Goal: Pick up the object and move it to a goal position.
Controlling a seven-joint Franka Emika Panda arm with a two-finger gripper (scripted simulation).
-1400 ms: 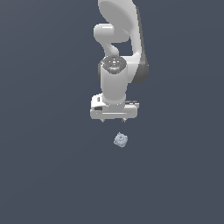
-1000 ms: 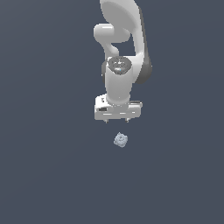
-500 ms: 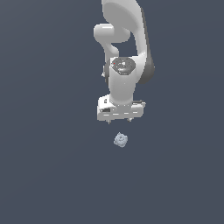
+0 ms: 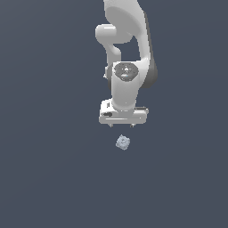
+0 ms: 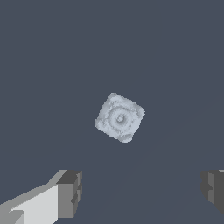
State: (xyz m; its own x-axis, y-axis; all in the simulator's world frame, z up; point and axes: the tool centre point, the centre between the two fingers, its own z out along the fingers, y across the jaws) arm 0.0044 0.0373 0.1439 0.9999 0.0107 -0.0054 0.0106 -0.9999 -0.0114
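Note:
The object (image 4: 123, 142) is a tiny pale grey-blue knobbly piece lying on the dark floor, just below the white arm's hand in the exterior view. In the wrist view the object (image 5: 120, 117) shows as a bumpy square piece with a round dimple in its middle. My gripper (image 4: 122, 125) hangs above it, pointing down, with its jaws wide apart and empty. One dark fingertip (image 5: 70, 193) shows at one side of the wrist view and the other at the opposite side. The object lies ahead of the gap between them, apart from both.
Only the flat dark grey-blue floor (image 4: 49, 178) surrounds the object. The white arm (image 4: 127, 40) rises behind the gripper toward the top of the exterior view.
The arm has moved its hand down and slightly toward the exterior view's right, closer to the object. The object has not moved. The jaws stay open.

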